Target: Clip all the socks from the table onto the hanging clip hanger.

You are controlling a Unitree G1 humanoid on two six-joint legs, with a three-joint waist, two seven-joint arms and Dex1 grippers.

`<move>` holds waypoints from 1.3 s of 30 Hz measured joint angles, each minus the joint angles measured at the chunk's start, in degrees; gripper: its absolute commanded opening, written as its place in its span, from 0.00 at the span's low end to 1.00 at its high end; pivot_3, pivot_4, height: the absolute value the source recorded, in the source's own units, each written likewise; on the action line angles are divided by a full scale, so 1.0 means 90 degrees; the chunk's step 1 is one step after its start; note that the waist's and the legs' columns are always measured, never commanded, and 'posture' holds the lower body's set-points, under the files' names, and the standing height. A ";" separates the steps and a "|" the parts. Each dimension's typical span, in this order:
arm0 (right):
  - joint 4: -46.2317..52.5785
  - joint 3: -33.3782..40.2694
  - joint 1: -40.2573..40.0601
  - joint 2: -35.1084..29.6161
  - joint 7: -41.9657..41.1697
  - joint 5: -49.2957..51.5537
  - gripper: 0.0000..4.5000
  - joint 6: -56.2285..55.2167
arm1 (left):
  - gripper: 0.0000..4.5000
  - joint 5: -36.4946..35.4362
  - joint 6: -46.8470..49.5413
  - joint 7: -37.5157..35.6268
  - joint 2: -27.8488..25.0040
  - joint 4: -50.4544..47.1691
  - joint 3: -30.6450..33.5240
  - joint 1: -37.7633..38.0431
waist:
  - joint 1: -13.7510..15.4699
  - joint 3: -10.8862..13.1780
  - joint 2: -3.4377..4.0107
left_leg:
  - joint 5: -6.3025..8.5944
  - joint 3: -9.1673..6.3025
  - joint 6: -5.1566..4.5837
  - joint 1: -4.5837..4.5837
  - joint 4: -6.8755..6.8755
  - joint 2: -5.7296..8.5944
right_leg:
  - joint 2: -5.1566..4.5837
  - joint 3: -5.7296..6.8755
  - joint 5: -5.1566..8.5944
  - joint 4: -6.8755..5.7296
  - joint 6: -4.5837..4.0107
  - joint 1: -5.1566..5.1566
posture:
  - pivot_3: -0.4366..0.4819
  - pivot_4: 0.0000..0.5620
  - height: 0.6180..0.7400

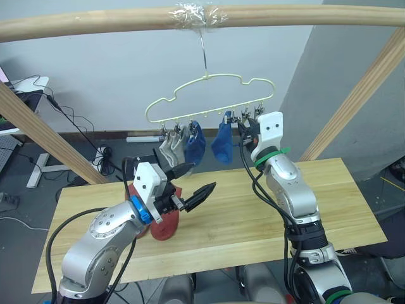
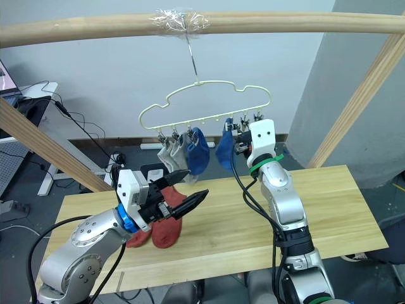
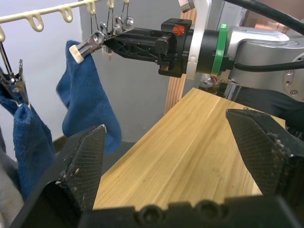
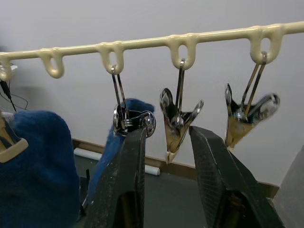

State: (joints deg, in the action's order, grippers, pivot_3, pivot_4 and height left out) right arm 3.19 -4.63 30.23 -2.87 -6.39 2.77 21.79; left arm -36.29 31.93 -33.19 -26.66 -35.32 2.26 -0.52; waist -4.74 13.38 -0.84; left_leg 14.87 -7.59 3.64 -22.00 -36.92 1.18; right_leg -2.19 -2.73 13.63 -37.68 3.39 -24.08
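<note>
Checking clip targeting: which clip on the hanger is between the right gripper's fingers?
The empty clip second from the clip hanger's right end sits between the right gripper's open fingers; its right neighbour is empty too, its left neighbour holds a blue sock.

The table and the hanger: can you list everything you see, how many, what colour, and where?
Beam: one, pale wood, across the top, hanger hook taped to it.
Hanger: one, yellow-green, hanging from the beam.
Clips: six, metal, along the hanger's bottom bar, two empty.
Grey socks: two, clipped at the hanger's left end.
Blue socks: two, clipped on the hanger beside the grey ones.
Red socks: two, lying on the table's left part.
Table: one, light wood, under the hanger.
Left claw: black, open, above the red socks.
Right claw: black, open, around an empty clip.
</note>
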 measured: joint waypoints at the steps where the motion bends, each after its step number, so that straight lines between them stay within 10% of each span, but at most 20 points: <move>1: -0.0066 0.0010 0.0058 0.0047 0.0042 -0.0001 0.33 0.0004 | 1.00 0.0000 0.0000 -0.0001 0.0000 0.0000 -0.0012 -0.0014 | -0.0001 0.0000 0.0000 | 0.0000 0.0000 0.0000 0.0001 0.0000 0.0000 | 0.0000 0.0001 0.0000 0.0000 0.0000 0.0000 | 0.43 0.38 1.00; 39: -0.0118 0.0281 -0.0134 0.0019 -0.0420 0.0546 0.33 -0.0489 | 1.00 -0.0001 0.0021 0.0156 -0.0004 -0.0019 -0.0092 -0.0096 | 0.0004 0.0000 0.0000 | 0.0000 -0.0001 0.0000 -0.0002 0.0006 0.0000 | 0.0000 0.0000 -0.0001 0.0002 -0.0004 -0.0001 | 0.43 0.38 1.00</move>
State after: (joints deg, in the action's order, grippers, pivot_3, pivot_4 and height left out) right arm 2.13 -2.10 29.03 -2.70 -10.16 7.69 17.38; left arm -36.31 32.12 -31.79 -26.69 -35.49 1.44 -1.39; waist -4.71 13.39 -0.84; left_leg 14.87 -7.60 3.64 -22.02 -36.87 1.18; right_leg -2.19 -2.73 13.62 -37.66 3.35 -24.09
